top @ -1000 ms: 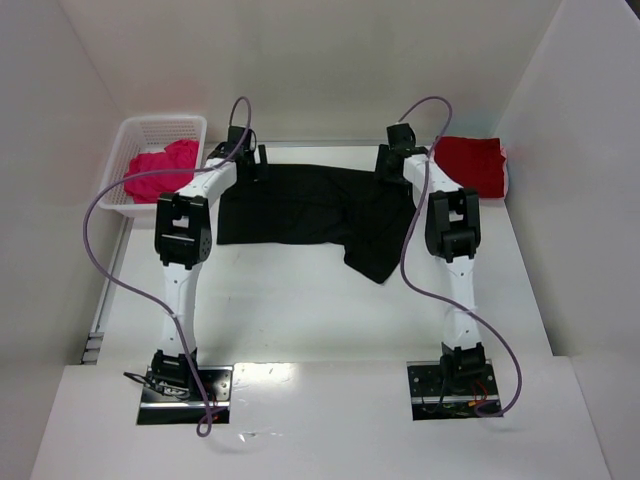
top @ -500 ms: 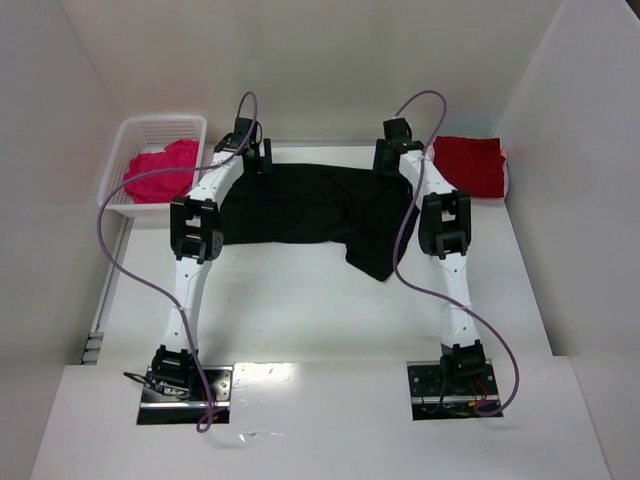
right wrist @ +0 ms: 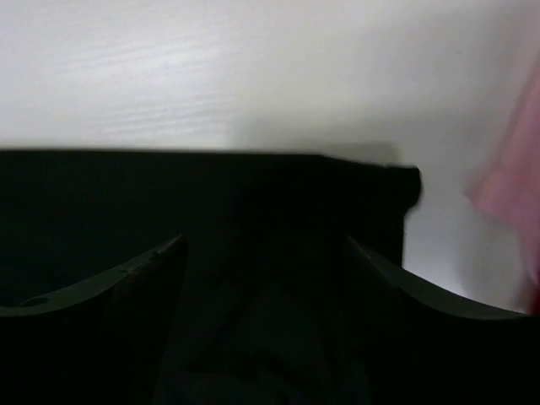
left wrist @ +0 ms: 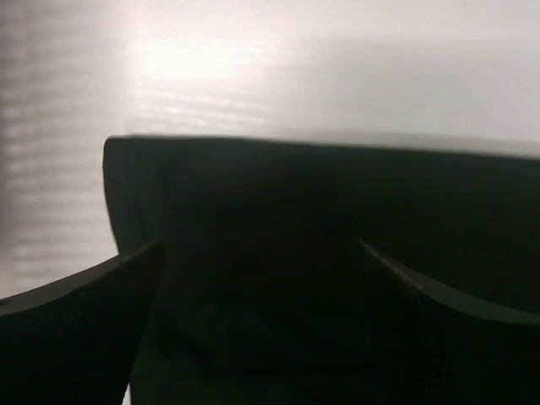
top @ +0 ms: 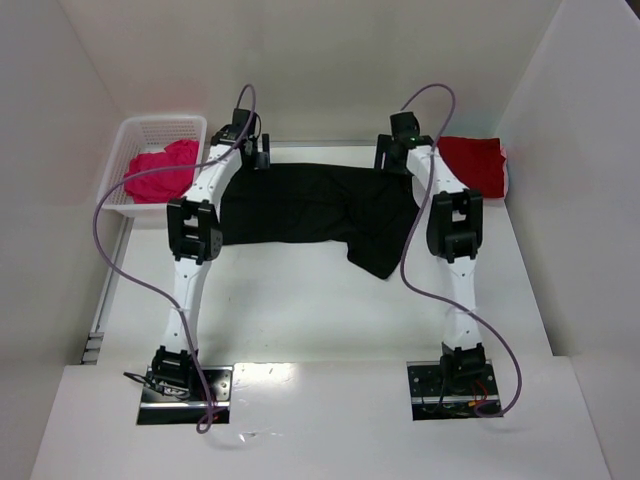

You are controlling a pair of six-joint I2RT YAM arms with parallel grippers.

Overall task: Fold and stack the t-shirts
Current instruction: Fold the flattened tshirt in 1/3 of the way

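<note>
White table [top: 300, 300] bears a black shirt [top: 310, 205] spread wide, rumpled; left gripper [top: 258, 152] and right gripper [top: 392, 158] gape over its far corners.

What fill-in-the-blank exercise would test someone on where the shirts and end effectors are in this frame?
1. The pink shirt lies in the white ____.
2. The red shirt lies at the far ____ corner of the table.
3. Over the black shirt, the left end effector and the right end effector both stand ____.
Missing words: basket; right; open.
</note>
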